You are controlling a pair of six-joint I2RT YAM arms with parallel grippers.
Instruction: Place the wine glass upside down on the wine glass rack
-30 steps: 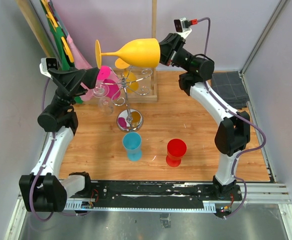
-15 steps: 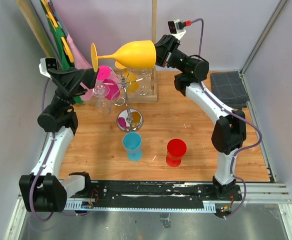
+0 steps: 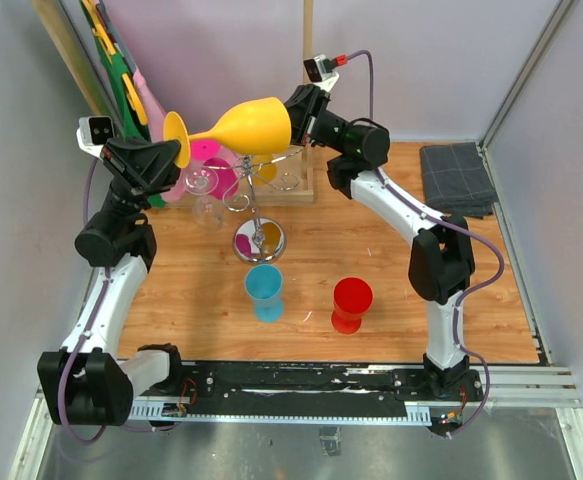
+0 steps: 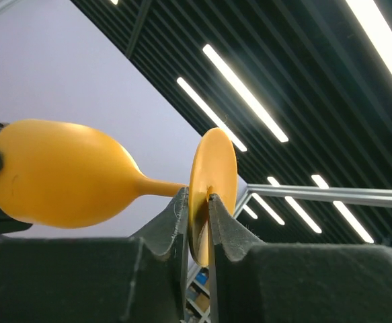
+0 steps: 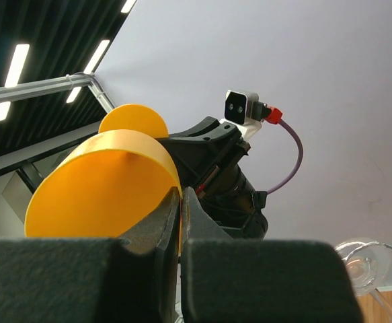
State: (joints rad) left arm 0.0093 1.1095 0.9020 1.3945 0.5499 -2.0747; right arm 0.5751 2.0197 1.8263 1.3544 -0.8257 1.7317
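Your left gripper (image 4: 197, 198) pinches the foot of the yellow plastic wine glass (image 3: 241, 128), your right gripper (image 5: 181, 195) its rim, upper centre. Mismatched pulls could wrench it loose onto the silver wire rack (image 3: 258, 238).

Your left arm (image 3: 111, 290) is rising from its base at the near left, elbow bent, with the forearm leaning toward the far side and the wrist turning rightward. Your left gripper (image 3: 174, 152) is pinching the foot of the wine glass (image 3: 246, 125) edge-on between both fingers (image 4: 172, 222). Your right arm (image 3: 401, 205) is stretching far back and to the left, with the wrist raised high. Your right gripper (image 3: 293, 118) is squeezing the glass's rim, its fingers (image 5: 152, 225) almost touching each other.
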